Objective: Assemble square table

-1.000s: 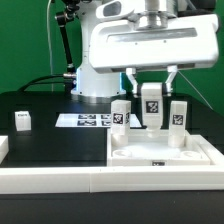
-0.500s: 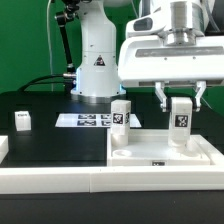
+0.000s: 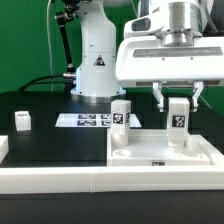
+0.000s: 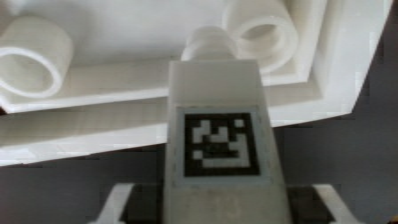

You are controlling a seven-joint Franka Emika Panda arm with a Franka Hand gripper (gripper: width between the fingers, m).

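Only the exterior view shows the whole square tabletop (image 3: 140, 150) at 5 o'clock, a second leg (image 3: 121, 114) upright at its 10 o'clock corner, and the gripper (image 3: 178, 100) near its 4 o'clock corner. Only the wrist view shows the tabletop's round sockets (image 4: 39, 66) beyond the tagged leg (image 4: 215, 130). The fingers (image 3: 161, 97), partly spread, pinch that upright leg (image 3: 178, 122) from both sides.

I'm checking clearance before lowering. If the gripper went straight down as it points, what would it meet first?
The leg in the gripper would meet the square table top first, probably at a corner socket; depth there is unclear.
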